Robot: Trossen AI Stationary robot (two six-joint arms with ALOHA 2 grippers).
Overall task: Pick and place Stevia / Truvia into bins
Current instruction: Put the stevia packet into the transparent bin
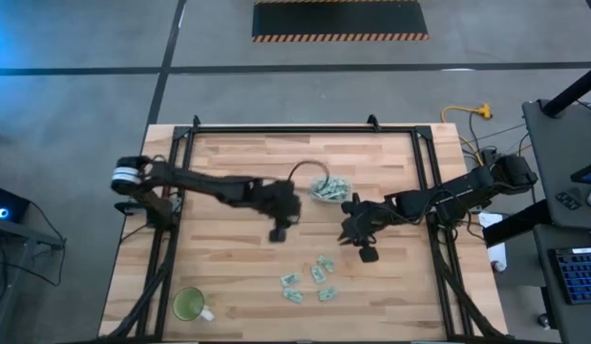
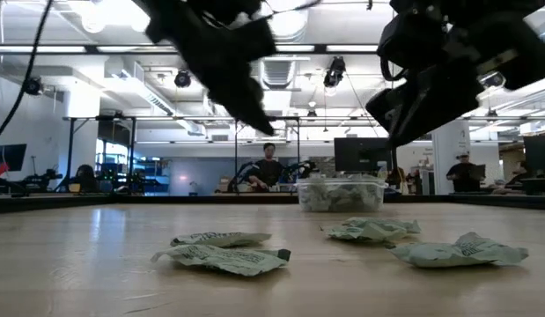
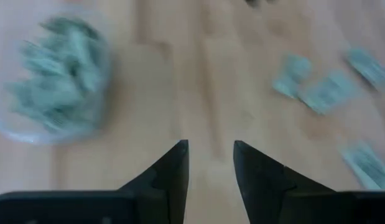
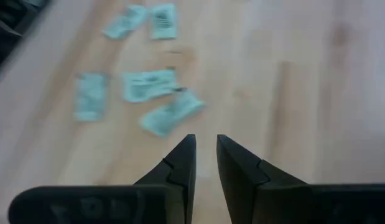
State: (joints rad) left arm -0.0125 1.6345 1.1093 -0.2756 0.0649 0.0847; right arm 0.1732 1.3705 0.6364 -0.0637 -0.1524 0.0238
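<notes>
My arms are dark, nearly black, over a pale wooden table (image 1: 228, 162) of light striped planks. The sachets (image 1: 309, 282) are pale green and white with dark print. The tub (image 1: 328, 188) is clear. Near left stands a green cup (image 1: 189, 305).

Clear tub (image 1: 328, 188) mid-table, full of green-white sachets; approx five loose sachets (image 1: 309, 279) lie flat nearer front edge.

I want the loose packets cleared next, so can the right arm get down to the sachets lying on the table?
Probably yes. The right gripper hangs above bare wood beside the loose sachets, fingers slightly apart and empty, with nothing between them.
</notes>
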